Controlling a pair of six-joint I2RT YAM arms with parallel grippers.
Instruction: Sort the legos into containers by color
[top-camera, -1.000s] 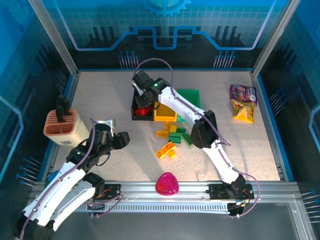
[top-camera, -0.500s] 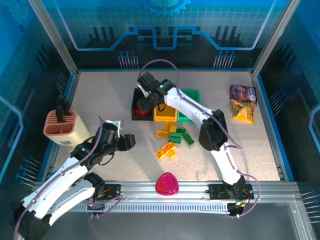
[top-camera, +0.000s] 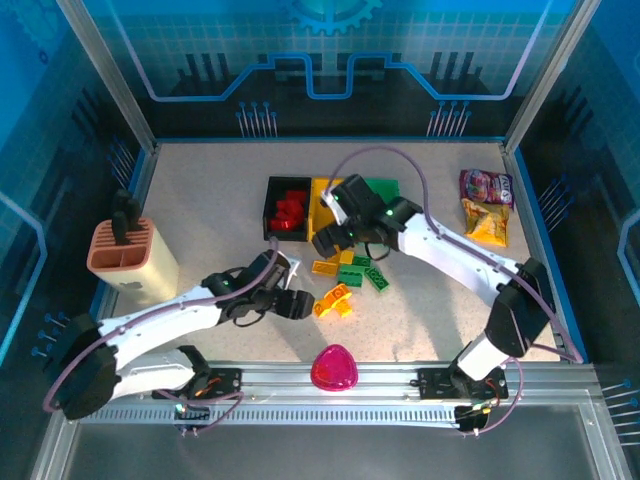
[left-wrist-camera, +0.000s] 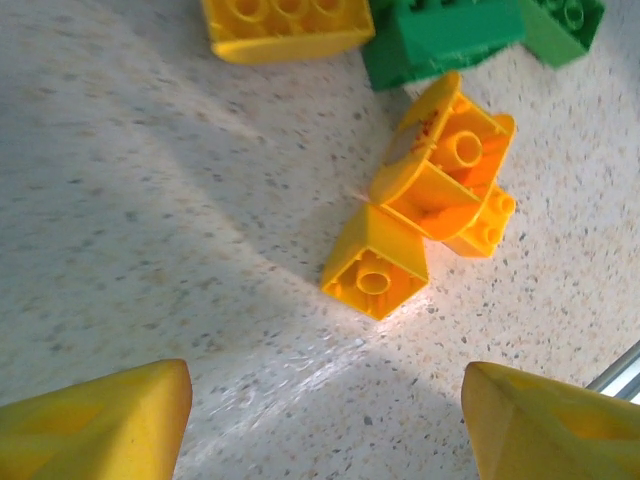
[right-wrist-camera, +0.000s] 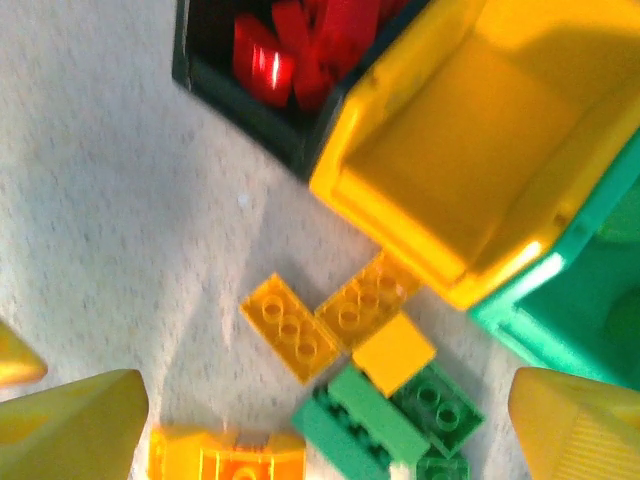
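Overhead: red bricks (top-camera: 290, 212) are in the black bin (top-camera: 268, 215). The yellow bin (top-camera: 322, 192) and green bin (top-camera: 385, 187) stand in a row beside it, and my right arm crosses over them. Yellow bricks (top-camera: 325, 266), green bricks (top-camera: 368, 275) and an orange cluster (top-camera: 335, 300) lie loose on the worktop (top-camera: 210, 190) just in front of the bins. So reds look done and I'm on the yellow/orange step, greens after that. Left jaws sit just left of the orange cluster, right jaws over the pile nearest the bins. Left wrist: jaws wide open, holding nothing, fingertips (left-wrist-camera: 100, 420) apart at the bottom corners. A small yellow brick (left-wrist-camera: 375, 265) lies ahead between them, turned cornerwise and touching the orange piece (left-wrist-camera: 440, 165). Next I'd guess: move forward and down, rotate to square up on its flat sides, and close without dragging the orange piece along. Right wrist: jaws also wide open and empty. What I can see of the yellow bin holds nothing. Two flat yellow bricks lie corner to corner just below it, packed against the greens. The outer one is probably the cleaner grab, and the drop into the bin is short.
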